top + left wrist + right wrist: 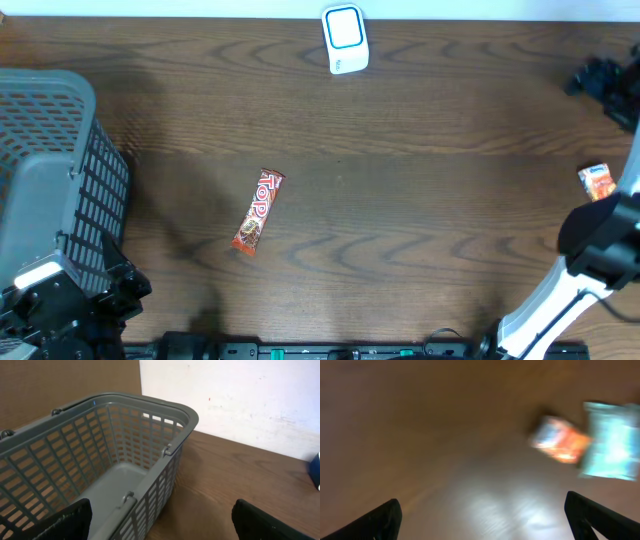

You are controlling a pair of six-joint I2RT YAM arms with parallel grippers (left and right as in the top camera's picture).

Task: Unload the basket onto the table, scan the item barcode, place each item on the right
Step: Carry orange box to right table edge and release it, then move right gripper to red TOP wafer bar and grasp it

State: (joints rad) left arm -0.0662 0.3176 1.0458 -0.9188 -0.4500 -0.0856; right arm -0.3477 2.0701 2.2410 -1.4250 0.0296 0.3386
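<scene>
left hand (162, 517): spread, empty, by grey basket (150, 402) | right hand (482, 510): spread, empty | candy bar (259, 212): flat on desk (420, 200), between both hands, well apart | feel: likely light, thin, slippery crinkly wrapper | grab: pinch across narrow middle

It looks like a mock shop checkout set up in a robotics lab. On a dark wood-grain table (400, 200) a grey plastic shopping basket (100, 200) sits at 9 o'clock and a white barcode scanner (345, 38) at 12 o'clock. A wrapped snack bar (259, 211) lies near the middle, a small packet (596, 181) at 3 o'clock. Behind is a scuffed white wall (240, 400) — and a robot arm (545, 305) rises at 5 o'clock.
</scene>
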